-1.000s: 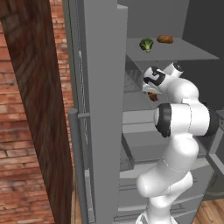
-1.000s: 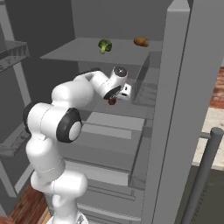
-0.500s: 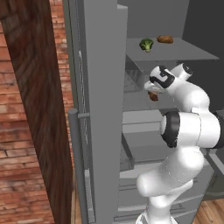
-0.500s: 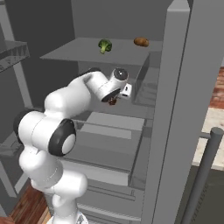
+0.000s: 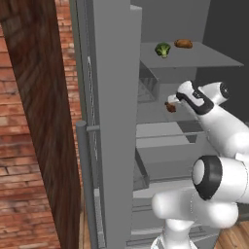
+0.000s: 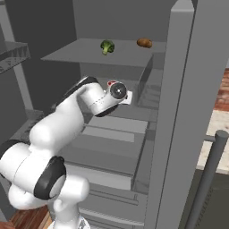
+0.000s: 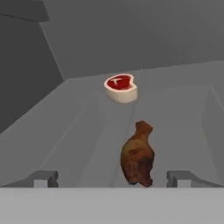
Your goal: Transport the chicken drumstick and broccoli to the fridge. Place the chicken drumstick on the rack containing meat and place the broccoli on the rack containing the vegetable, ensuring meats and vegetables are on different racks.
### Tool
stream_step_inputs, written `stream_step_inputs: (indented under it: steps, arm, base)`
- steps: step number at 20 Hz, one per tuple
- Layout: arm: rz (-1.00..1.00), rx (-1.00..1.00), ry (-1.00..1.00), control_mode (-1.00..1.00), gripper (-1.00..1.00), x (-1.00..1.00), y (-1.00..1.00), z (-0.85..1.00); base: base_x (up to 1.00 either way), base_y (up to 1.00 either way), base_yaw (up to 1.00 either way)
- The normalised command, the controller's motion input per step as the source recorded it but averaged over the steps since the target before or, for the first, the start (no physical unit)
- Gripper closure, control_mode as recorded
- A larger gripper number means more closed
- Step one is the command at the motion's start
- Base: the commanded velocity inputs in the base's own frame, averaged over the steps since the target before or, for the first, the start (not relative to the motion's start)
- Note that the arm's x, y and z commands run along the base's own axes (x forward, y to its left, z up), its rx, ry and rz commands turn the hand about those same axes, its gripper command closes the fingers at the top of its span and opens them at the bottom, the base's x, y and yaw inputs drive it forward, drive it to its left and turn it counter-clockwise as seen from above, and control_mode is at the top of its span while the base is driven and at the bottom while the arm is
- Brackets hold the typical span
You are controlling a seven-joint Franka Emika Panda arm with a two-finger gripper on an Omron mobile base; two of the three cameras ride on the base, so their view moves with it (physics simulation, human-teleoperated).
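The chicken drumstick [image 7: 138,159] lies on the fridge's middle rack [image 7: 78,140], just ahead of my gripper [image 7: 113,178]. The gripper is open, its fingertips [image 7: 43,178] standing wide on either side and clear of the meat. In the left base view the drumstick [image 5: 170,107] sits just under my gripper [image 5: 173,100]. A red raw steak [image 7: 121,86] lies farther back on the same rack. The broccoli [image 5: 163,49] [image 6: 107,46] stands on the top rack [image 5: 209,59] of the fridge [image 5: 112,97].
An orange-brown oval vegetable [image 5: 183,44] [image 6: 144,43] lies beside the broccoli on the top rack. Fridge side walls and an open door with a bar handle [image 5: 83,180] flank the arm. A drawer [image 6: 112,152] sits below the middle rack. A brick wall [image 5: 29,146] is on the left.
The arm's elbow and forearm have swung downward while the hand stays at the middle rack. The drumstick stays in the same spot under the hand.
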Motion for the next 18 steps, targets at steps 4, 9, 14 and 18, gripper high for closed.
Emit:
stream_step_inputs:
  steps: [4,9,14,18]
  arm:
    - [0.00,0.00,0.13,-1.00,-1.00,-0.80,0.00,1.00]
    - [0.00,-0.04,0.21,-1.00,-1.00,-0.97,0.01,0.88]
    - [0.01,-0.09,0.08,-1.00,-1.00,-1.00,0.00,0.48]
    - [0.09,-0.17,-0.01,-1.00,-1.00,-1.00,0.16,-0.09]
  base:
    - [0.00,0.00,0.00]
    - [0.00,0.00,0.00]
    - [0.00,0.00,0.00]
    - [0.00,0.00,0.00]
